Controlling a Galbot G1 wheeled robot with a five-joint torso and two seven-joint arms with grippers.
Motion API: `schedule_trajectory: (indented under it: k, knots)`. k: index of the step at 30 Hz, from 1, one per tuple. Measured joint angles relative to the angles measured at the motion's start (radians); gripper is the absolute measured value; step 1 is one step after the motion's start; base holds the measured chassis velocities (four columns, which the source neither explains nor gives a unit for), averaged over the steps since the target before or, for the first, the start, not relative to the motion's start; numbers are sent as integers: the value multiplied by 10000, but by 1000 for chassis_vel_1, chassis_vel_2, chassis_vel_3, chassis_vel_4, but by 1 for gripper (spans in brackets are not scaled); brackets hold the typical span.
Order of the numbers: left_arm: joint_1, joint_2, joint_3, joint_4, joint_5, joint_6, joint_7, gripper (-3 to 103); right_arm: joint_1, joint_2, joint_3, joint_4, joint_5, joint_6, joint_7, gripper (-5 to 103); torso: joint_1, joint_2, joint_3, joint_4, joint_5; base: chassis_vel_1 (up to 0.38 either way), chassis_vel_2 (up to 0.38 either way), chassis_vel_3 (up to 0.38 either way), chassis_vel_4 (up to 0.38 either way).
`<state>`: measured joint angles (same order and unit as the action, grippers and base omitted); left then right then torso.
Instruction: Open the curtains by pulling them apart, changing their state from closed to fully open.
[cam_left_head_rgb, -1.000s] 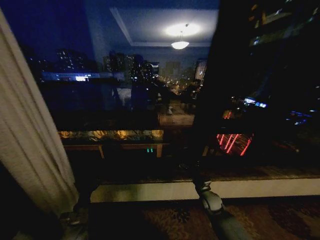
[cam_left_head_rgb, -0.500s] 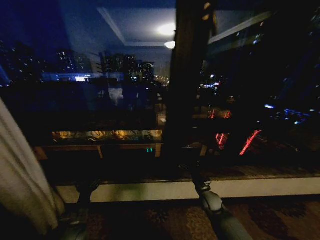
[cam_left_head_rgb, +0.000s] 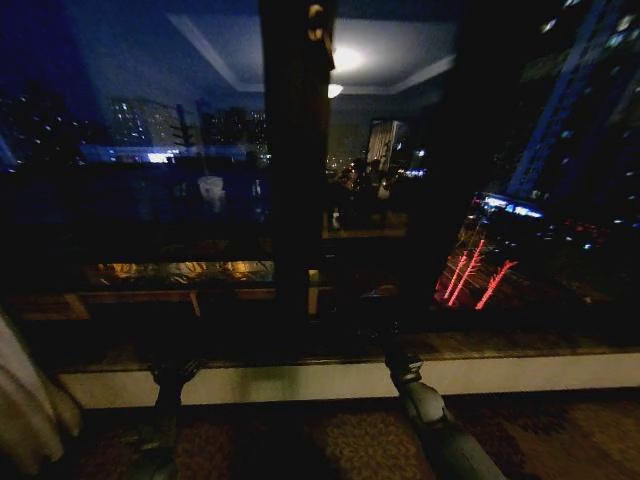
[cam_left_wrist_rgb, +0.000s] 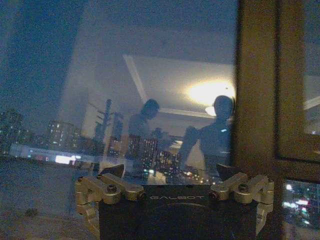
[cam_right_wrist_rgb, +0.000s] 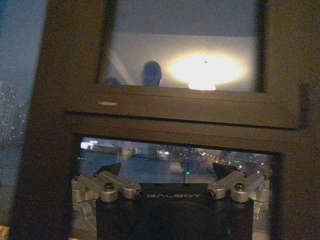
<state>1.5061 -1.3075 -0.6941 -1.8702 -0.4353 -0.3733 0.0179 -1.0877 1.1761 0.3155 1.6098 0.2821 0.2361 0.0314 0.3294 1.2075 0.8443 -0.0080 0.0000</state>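
Observation:
A bunched fold of sheer cream curtain (cam_left_head_rgb: 24, 412) hangs at the lower left edge of the head view, left of my left arm. The dark night window (cam_left_head_rgb: 180, 200) stands uncovered ahead. My left gripper (cam_left_head_rgb: 174, 372) is held low before the sill, apart from the curtain. My right gripper (cam_left_head_rgb: 398, 358) is also low, near the window's middle. In the left wrist view the left gripper (cam_left_wrist_rgb: 170, 172) is open with only glass beyond it. In the right wrist view the right gripper (cam_right_wrist_rgb: 167, 170) is open, facing the dark window frame (cam_right_wrist_rgb: 65, 110).
A dark vertical window post (cam_left_head_rgb: 296, 160) divides the glass. A pale sill (cam_left_head_rgb: 300, 380) runs across low down, with patterned carpet (cam_left_head_rgb: 340, 440) below it. The glass reflects a ceiling lamp (cam_left_head_rgb: 340, 62) and the room.
The whole head view has swung to the right: the window post and the curtain have slid leftward in the picture, leaving just a sliver of curtain. Both arms keep their pose.

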Motion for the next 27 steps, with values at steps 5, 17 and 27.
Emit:
schedule_trajectory:
  k: [5,17,27]
  knots:
    - [0,0,0,0,0,0,0,100,0,0,0,0,0,0,0,100,0,0,0,0,-2,-359,-341,350,354]
    - [0,0,0,0,0,1,0,100,0,0,0,0,0,0,1,100,2,-1,1,-1,-1,-354,-350,356,353]
    - [0,0,2,0,1,0,1,100,0,-2,3,0,0,0,2,100,1,0,0,-4,0,-324,-323,310,326]
